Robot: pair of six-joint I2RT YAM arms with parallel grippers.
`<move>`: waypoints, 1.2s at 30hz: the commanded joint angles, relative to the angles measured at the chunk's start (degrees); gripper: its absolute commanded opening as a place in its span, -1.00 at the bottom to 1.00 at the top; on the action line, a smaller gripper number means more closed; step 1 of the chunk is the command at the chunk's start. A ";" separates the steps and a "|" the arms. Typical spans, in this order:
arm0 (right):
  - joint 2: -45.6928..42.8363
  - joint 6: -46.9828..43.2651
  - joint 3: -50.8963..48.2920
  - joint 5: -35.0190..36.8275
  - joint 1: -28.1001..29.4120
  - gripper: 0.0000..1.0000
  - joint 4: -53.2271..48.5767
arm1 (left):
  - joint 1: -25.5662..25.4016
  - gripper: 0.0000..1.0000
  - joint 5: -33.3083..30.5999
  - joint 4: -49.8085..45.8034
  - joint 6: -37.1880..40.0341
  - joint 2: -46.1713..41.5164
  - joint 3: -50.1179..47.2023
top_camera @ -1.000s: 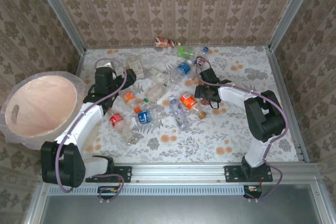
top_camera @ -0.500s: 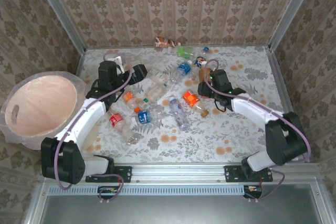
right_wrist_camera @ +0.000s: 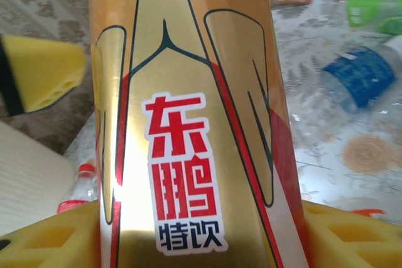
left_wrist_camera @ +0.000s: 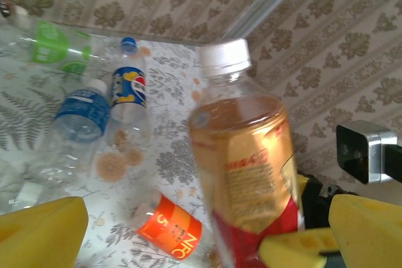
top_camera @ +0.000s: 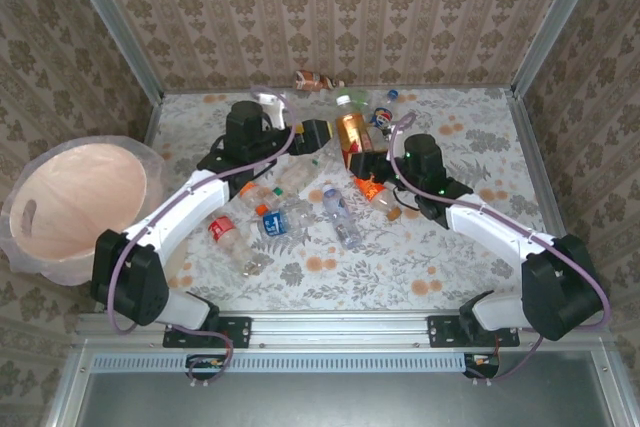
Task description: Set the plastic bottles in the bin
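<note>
My right gripper point(top_camera: 358, 155) point(right_wrist_camera: 201, 236) is shut on a plastic bottle point(top_camera: 351, 130) point(right_wrist_camera: 188, 117) with a gold and red label and a white cap, and holds it upright above the table's far middle. My left gripper point(top_camera: 312, 133) point(left_wrist_camera: 204, 236) stands open just left of this bottle point(left_wrist_camera: 245, 155), its yellow pads point(left_wrist_camera: 41, 230) wide apart and touching nothing. Several more plastic bottles lie on the table: an orange-labelled one point(top_camera: 372, 190) point(left_wrist_camera: 173, 233), a red-labelled one point(top_camera: 222, 230), and blue-labelled ones point(top_camera: 275, 222) point(left_wrist_camera: 81, 114). The pinkish bin point(top_camera: 90, 197), lined with a clear bag, stands at the left.
A brown-labelled bottle point(top_camera: 315, 79) lies against the far wall. A Pepsi bottle point(left_wrist_camera: 129, 89) and a green-labelled one point(left_wrist_camera: 53, 45) lie near the far edge. Metal frame posts and patterned walls enclose the table point(top_camera: 450, 247). The near right of the table is bare.
My right gripper closed on the gold bottle and raised it upright, moving left. My left arm swung right across the table toward it, staying open.
</note>
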 commanded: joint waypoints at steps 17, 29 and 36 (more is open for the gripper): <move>2.18 -6.29 5.04 -2.54 5.93 0.29 4.19 | -5.53 0.46 -3.44 -7.01 -1.36 7.53 9.00; -1.63 -13.24 7.36 -7.46 5.84 0.99 1.56 | -0.63 0.07 -18.82 -22.04 10.19 -3.66 11.88; -9.14 -16.12 5.60 7.97 5.34 0.99 -3.94 | 5.77 0.05 -44.65 -44.11 22.29 -14.72 23.92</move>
